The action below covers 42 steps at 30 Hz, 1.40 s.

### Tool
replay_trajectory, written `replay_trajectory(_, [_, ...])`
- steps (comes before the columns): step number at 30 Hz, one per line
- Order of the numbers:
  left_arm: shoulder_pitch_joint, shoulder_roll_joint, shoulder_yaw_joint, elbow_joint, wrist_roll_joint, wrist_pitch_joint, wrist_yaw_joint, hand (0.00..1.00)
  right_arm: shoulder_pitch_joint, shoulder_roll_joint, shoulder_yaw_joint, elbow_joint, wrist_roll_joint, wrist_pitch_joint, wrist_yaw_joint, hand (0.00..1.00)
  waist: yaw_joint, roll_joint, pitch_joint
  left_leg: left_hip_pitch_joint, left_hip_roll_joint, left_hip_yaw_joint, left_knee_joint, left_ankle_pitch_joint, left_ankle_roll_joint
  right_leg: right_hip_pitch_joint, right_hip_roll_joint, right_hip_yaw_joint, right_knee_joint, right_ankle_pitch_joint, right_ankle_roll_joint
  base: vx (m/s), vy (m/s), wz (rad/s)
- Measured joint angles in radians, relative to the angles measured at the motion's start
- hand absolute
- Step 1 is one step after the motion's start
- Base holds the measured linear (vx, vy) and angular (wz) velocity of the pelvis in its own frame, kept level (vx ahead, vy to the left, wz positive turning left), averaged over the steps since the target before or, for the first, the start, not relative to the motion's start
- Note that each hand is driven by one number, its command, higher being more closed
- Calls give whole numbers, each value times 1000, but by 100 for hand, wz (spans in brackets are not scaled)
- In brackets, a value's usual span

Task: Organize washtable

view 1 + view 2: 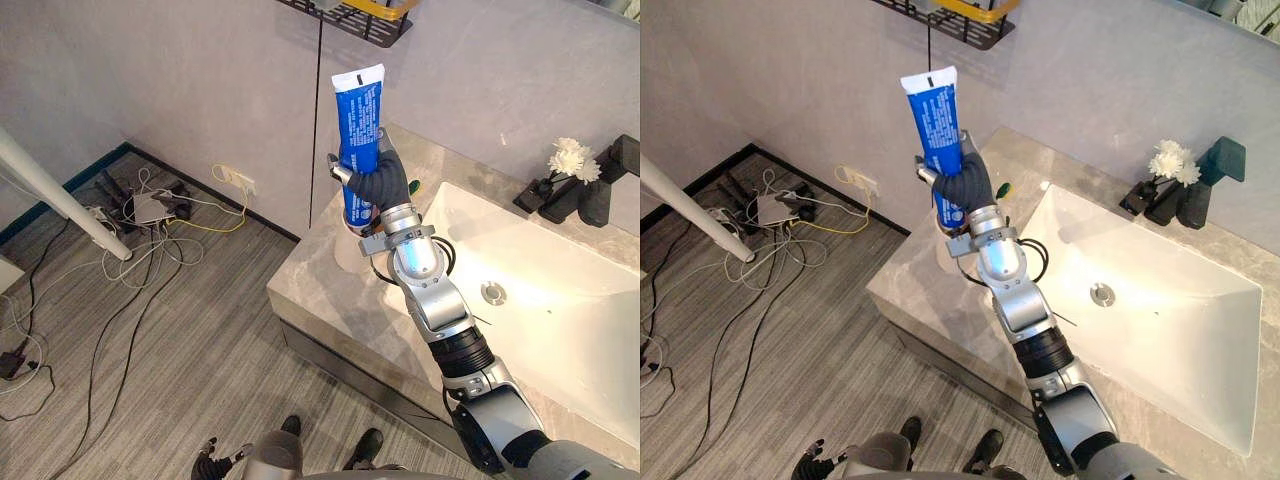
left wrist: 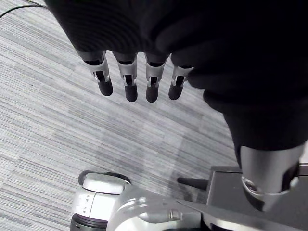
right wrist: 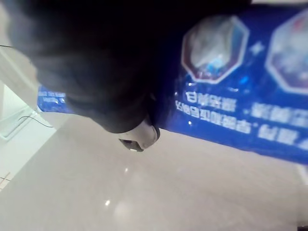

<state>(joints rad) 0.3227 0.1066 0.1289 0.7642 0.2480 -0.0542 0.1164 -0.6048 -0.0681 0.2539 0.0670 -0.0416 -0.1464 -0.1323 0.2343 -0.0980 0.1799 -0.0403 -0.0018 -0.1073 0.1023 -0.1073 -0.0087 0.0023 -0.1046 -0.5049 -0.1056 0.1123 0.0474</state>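
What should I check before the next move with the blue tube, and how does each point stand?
1. Right hand fingers curled round the blue plastic tube: ok.
2. Tube upright, crimped end up: ok.
3. Tube's lower end clear of the grey stone counter: cannot tell.
4. Free room in the black wire wall shelf: cannot tell.
5. Left hand idle over the floor, fingers straight: ok.
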Motion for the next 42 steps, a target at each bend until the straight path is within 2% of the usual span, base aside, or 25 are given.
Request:
replay_trajectory(16, [0, 0, 0, 0, 0, 0, 0, 0, 2, -1, 1, 39, 0, 3, 1, 100, -1, 0, 0, -1, 0, 0, 0, 0, 0, 0, 0, -5, 0, 0, 0, 0, 0, 0])
replay_trajectory(17, [0, 0, 0, 0, 0, 0, 0, 0, 2, -1, 1, 39, 0, 3, 1, 0, -1, 0, 0, -1, 0, 0, 0, 0, 0, 0, 0, -5, 0, 0, 0, 0, 0, 0])
replay_trajectory(42, [1, 0, -1, 0, -2, 2, 1, 0, 25, 5, 14, 26, 0, 3, 1, 0, -3, 1, 0, 7, -1, 13, 1, 0, 0, 1, -1, 10, 0, 0, 0, 0, 0, -1])
